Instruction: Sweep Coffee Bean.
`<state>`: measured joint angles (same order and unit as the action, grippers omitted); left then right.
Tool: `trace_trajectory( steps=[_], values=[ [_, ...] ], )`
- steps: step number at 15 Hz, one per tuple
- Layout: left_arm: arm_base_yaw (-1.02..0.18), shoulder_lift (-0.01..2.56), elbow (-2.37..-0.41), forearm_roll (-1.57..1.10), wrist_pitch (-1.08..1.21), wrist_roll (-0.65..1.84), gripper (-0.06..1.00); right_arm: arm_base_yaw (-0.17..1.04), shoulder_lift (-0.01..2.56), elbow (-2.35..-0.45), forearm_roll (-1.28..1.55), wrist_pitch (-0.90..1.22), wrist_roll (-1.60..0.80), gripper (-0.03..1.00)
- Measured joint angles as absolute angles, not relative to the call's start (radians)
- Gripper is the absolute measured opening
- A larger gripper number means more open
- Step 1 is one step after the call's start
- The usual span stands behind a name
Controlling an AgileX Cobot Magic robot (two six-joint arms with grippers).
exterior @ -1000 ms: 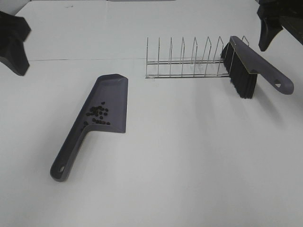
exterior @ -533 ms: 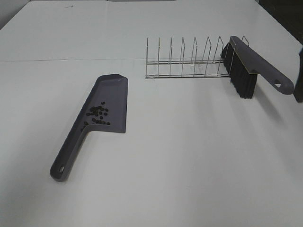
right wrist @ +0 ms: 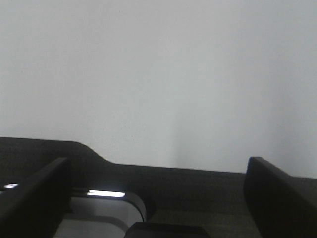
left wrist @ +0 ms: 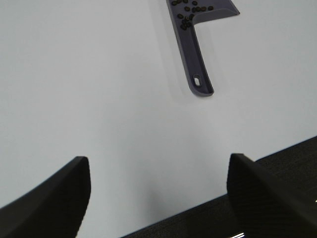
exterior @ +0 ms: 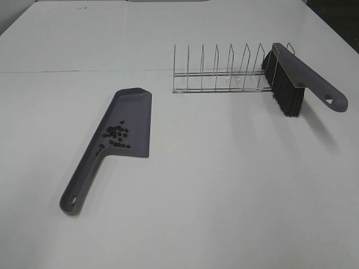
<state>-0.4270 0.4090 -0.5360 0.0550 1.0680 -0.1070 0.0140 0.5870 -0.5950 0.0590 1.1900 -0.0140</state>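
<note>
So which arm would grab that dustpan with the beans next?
Probably the left: its open gripper looks at the dustpan handle, on its side. The right gripper sees only bare table.

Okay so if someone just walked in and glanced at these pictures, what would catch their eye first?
Probably the grey dustpan lying left of centre on the white table, with a cluster of dark coffee beans already sitting in it near the handle. Next would be the brush propped at the right end of the wire rack toward the back. Neither arm appears over the table in the overhead view.
</note>
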Motion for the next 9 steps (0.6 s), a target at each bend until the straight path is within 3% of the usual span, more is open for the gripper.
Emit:
trace_trajectory(
  steps=[4,9],
  values=[
    [-0.427,0.348,-0.502,-0.012,1.067,0.055,0.69,0.014,0.24,-0.547,0.059,1.156,-0.06,0.79],
    [-0.427,0.348,-0.502,-0.068,1.067,0.15,0.69,0.014,0.075,-0.507,0.068,1.078,-0.099,0.79]
  ],
)
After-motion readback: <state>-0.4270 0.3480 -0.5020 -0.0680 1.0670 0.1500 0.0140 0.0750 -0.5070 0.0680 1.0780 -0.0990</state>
